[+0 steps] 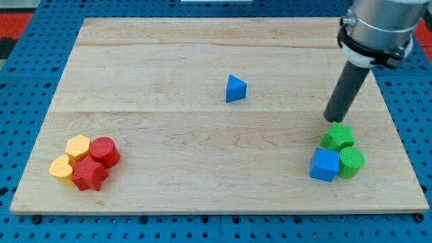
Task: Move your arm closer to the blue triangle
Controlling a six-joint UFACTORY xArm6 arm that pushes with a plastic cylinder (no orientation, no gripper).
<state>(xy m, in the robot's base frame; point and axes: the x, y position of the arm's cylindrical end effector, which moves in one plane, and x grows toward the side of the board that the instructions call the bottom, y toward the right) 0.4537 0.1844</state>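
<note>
The blue triangle (235,88) lies alone near the middle of the wooden board (202,54), a little toward the view's top. My tip (331,119) is at the view's right, well to the right of the blue triangle and slightly lower. It stands just above the green star-shaped block (337,136), close to it or touching it.
A blue cube (324,165) and a green cylinder (351,162) sit below the green star at the view's lower right. At the lower left, a red cylinder (104,151), a red star (89,175), a yellow hexagon (78,146) and a yellow heart (61,169) are clustered.
</note>
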